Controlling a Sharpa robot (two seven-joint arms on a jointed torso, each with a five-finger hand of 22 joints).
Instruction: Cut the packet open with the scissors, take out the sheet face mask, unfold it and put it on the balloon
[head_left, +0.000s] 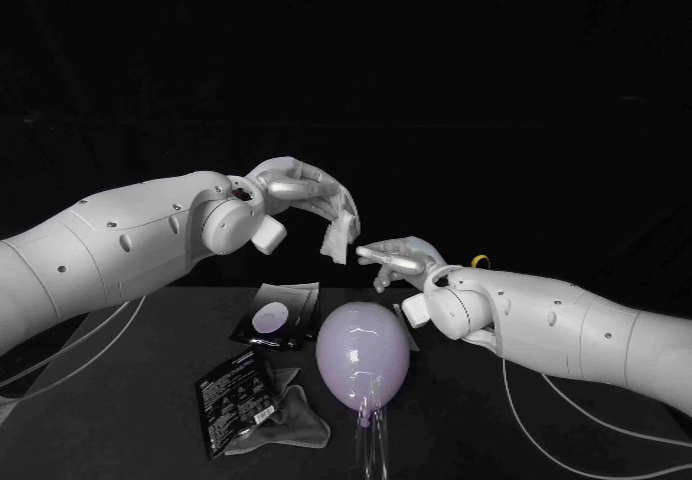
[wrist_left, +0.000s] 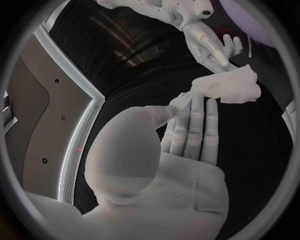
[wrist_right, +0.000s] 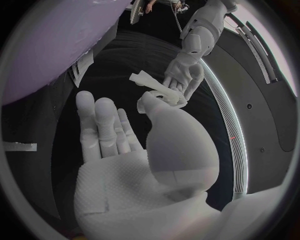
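My left hand is raised above the table and pinches the folded white sheet mask, which hangs from its fingertips. In the left wrist view the mask sits bunched at the fingers. My right hand is open just right of the mask's lower end, fingers spread. Its thumb is close to the mask; I cannot tell if it touches. The pale purple balloon lies on the table below both hands. The black packet lies to the balloon's left.
A black card with a white oval lies behind the packet. A crumpled grey film lies beside the packet. A clear stem runs from the balloon toward the front edge. A small yellow ring shows behind my right wrist.
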